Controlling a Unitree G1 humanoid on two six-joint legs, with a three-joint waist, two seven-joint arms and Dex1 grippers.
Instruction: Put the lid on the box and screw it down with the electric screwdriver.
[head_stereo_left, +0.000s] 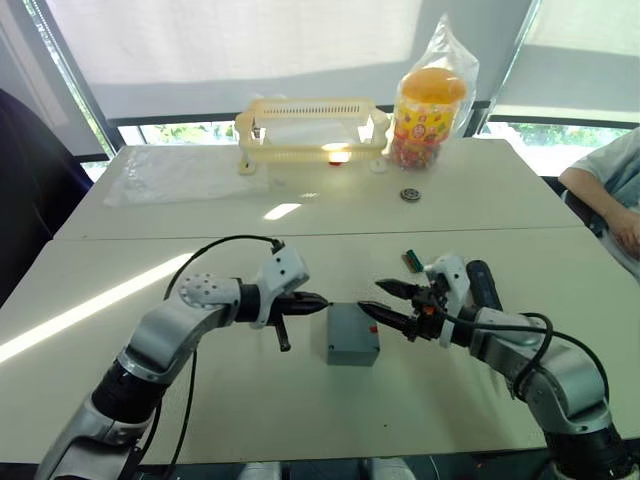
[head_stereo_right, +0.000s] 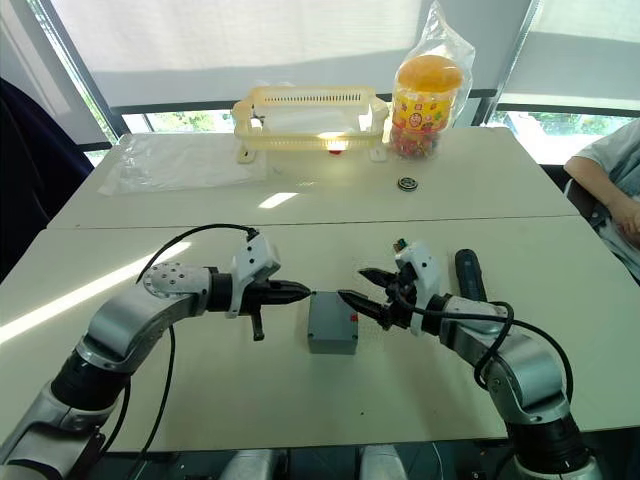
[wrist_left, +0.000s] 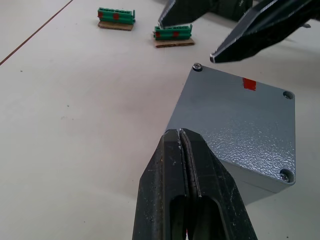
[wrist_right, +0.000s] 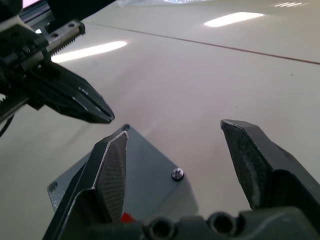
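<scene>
The grey box (head_stereo_left: 352, 345) stands in the middle of the near table with the flat lid (wrist_left: 235, 120) resting on it. Screw heads sit in the lid's corners, and a small red mark is on top. My left gripper (head_stereo_left: 320, 303) is shut and empty, its tip just off the lid's left corner. From the right, my right gripper (head_stereo_left: 372, 297) is open, its fingers spread over the lid's right edge and holding nothing. The black electric screwdriver (head_stereo_left: 482, 283) lies on the table just right of my right gripper.
Two green connector pieces (wrist_left: 116, 16) lie on the table beyond the box. On the far table are a yellow basket (head_stereo_left: 310, 125), a candy jar (head_stereo_left: 428, 115), a plastic sheet (head_stereo_left: 185, 170) and a small dark disc (head_stereo_left: 410, 194). A person's arm (head_stereo_left: 610, 190) is at the right edge.
</scene>
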